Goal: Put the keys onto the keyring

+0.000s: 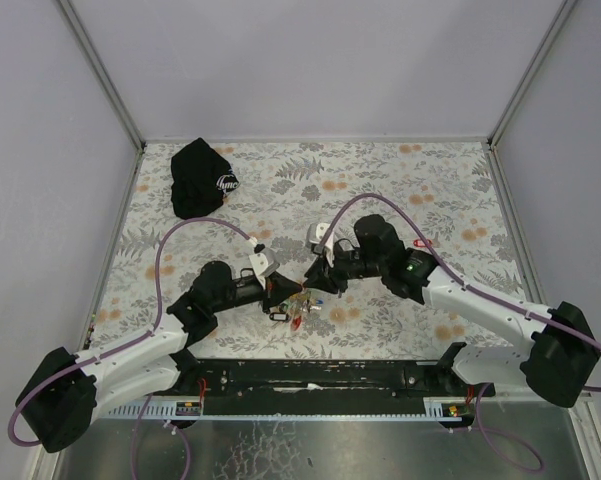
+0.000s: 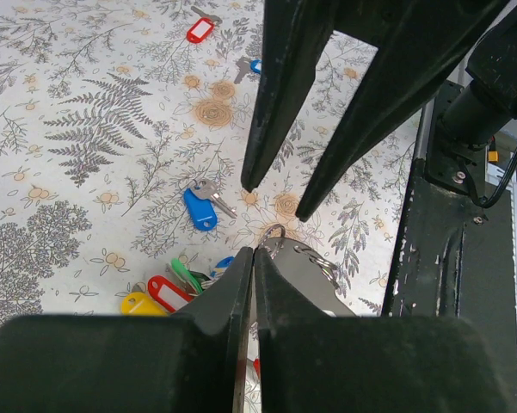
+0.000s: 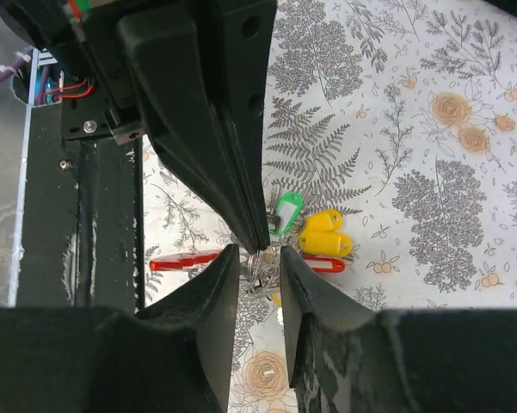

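I see left gripper [image 2: 254, 252] jaws pressed together pinching the keyring [image 2: 273, 232], right gripper [image 3: 257, 250] jaws spread around it, tagged keys [image 3: 314, 239] bunched alongside, close to the table [image 1: 430, 180] near edge.

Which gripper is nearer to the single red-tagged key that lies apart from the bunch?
Right. The right gripper is slightly open around the keyring at the bunch, on the side toward the red-tagged key, well short of it. The left gripper, shut on the keyring, is at the bunch too, slightly farther away.
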Controlling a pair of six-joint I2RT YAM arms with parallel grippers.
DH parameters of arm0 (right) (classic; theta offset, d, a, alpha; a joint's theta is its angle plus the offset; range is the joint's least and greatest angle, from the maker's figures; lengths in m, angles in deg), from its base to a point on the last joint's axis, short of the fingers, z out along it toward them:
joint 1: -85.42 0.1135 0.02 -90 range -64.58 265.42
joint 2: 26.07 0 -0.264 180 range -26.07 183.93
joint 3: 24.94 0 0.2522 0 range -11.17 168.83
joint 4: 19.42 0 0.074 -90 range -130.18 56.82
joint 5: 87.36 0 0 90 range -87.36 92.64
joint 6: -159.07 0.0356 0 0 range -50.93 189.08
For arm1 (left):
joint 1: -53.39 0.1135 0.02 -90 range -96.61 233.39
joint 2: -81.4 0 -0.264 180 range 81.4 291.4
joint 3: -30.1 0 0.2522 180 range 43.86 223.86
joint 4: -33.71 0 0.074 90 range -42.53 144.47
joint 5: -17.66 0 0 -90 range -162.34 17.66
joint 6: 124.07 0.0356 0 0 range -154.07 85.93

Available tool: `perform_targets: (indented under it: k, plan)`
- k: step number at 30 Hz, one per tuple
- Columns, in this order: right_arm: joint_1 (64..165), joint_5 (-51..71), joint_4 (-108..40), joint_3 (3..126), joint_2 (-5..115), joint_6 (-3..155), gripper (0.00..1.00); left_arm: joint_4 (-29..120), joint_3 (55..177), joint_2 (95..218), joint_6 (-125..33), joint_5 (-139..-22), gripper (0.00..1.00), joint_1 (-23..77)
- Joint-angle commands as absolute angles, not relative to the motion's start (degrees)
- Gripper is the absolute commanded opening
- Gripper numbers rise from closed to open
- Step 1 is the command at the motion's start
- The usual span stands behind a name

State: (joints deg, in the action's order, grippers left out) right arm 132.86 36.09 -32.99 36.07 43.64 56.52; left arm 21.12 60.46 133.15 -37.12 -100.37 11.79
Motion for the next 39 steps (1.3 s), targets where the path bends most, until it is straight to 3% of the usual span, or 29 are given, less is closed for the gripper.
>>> perform_targets:
  k: [1,18,22,25,28,35,39]
  plan:
    - [132.78,34.9,-35.31,40.64,45.52,62.1,0.31,21.81,62.73,132.51,-35.75,-99.69,0.0,11.34]
    - [132.79,35.6,-41.73,43.24,49.91,60.8,0.23,22.65,63.79,133.2,-34.89,-99.14,0.0,10.32]
    - [132.79,35.79,-41.44,43.14,50.46,60.2,0.17,22.55,63.81,133.14,-35.0,-99.41,0.0,10.24]
    - [132.79,35.75,-40.72,42.92,50.41,59.93,0.07,21.94,63.41,132.9,-35.04,-99.86,0.0,10.23]
    - [132.75,35.8,-37.67,40.9,49.16,60.13,0.0,19.74,61.94,132.12,-36.19,-99.75,0.01,10.24]
    - [132.75,35.08,-25.33,32.86,45.85,61.8,0.0,5.46,53.0,128.56,-44.54,-95.99,0.16,11.84]
    - [132.78,34.73,-10.93,25.46,43.75,65.62,0.0,-5.55,47.31,127.56,-50.23,-95.34,0.2,13.4]
